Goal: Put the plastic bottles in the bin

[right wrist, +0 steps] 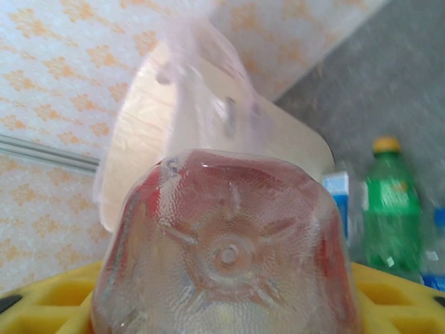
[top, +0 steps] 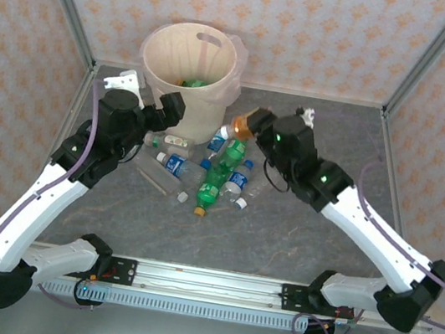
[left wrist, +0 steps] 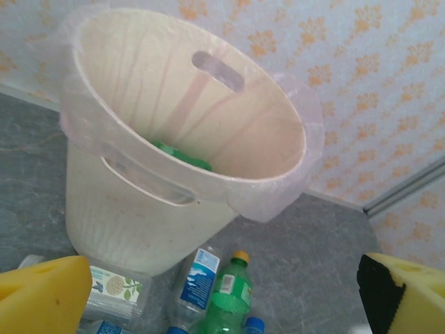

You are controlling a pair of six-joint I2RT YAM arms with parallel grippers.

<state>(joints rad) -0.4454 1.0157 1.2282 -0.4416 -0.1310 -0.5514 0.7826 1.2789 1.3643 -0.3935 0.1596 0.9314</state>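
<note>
My right claw [top: 254, 125] is gripping the red bottle [right wrist: 226, 243] just right of the bin [top: 206, 107], while my left claw [top: 167, 107] is hanging wide open and empty at the bin's left front. Loose bottles [top: 219, 175], green ones and blue-labelled clear ones with print too small to read, are lying on the tabletop [top: 297, 230] between the claws, crowding the bin's foot. A green bottle [left wrist: 182, 156] is sitting inside the lined bin.
</note>
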